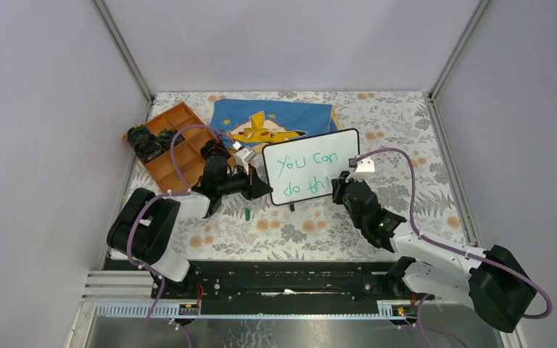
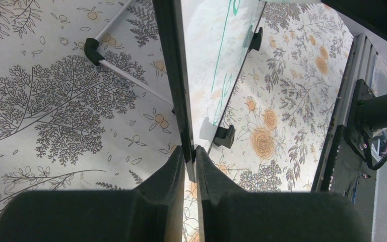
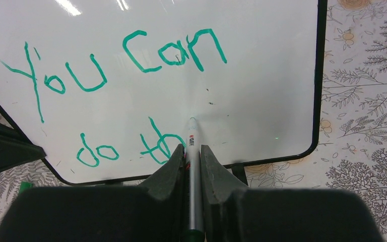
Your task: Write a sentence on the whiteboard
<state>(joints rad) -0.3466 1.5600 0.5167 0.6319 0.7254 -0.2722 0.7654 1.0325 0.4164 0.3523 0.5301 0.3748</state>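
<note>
My left hand point(image 2: 190, 154) clamps the whiteboard point(image 3: 262, 75); my right hand point(image 3: 192, 151) grips the marker point(image 3: 192, 133). The sentence point(image 1: 304, 168) reads "You can do th", so I judge its ending is left.

Layout: whiteboard point(image 1: 310, 166) mid-table, arms flanking it.
left gripper point(image 2: 190, 151) on its left edge, right gripper point(image 3: 192, 151) before its lower right (marker point(image 3: 192, 135) tip at the board); cloth point(image 1: 275, 119) behind, tray point(image 1: 183, 117) far left.

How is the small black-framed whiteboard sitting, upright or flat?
Upright: the glossy white black-framed whiteboard stands on its lower edge, its side clamped in the left gripper.
</note>
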